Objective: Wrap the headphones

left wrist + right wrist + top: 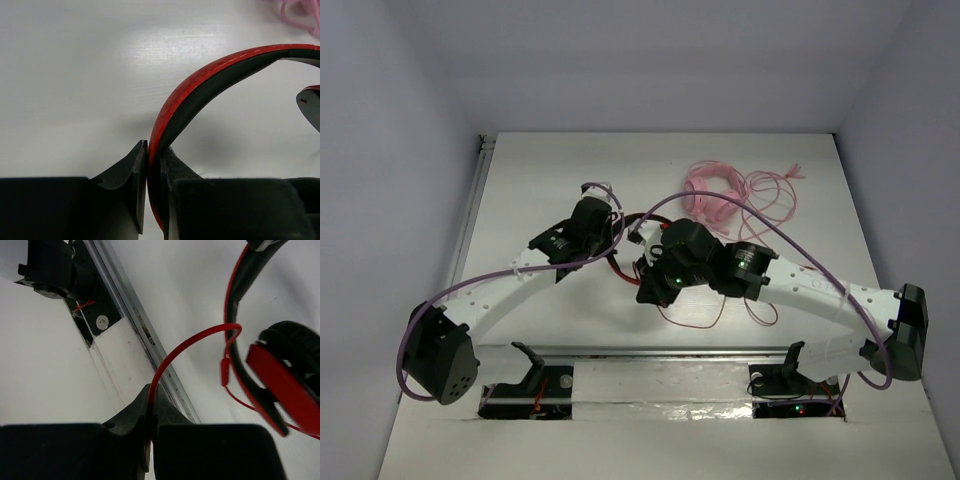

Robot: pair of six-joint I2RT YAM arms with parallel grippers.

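While the left claw [154,150] clamps the red headphones [280,385] by the headband [200,75], the right claw [151,390] pinches their red cable [185,342].

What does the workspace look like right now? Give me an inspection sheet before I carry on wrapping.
Surface: white table, nothing spilled.
Job's things: red over-ear headphones with black padding, held by the headband; red ear cup hangs free.
Clutter: pink headphones with tangled pink cable, far right of the table.
Tools: left tool shut on the headband; right tool shut on the thin red cable.
Cables: red cable arcs from the right tool to the headphones, slack loops on the table; purple arm cable overhead.
Surroundings: plain white walls; metal rail at the near edge.
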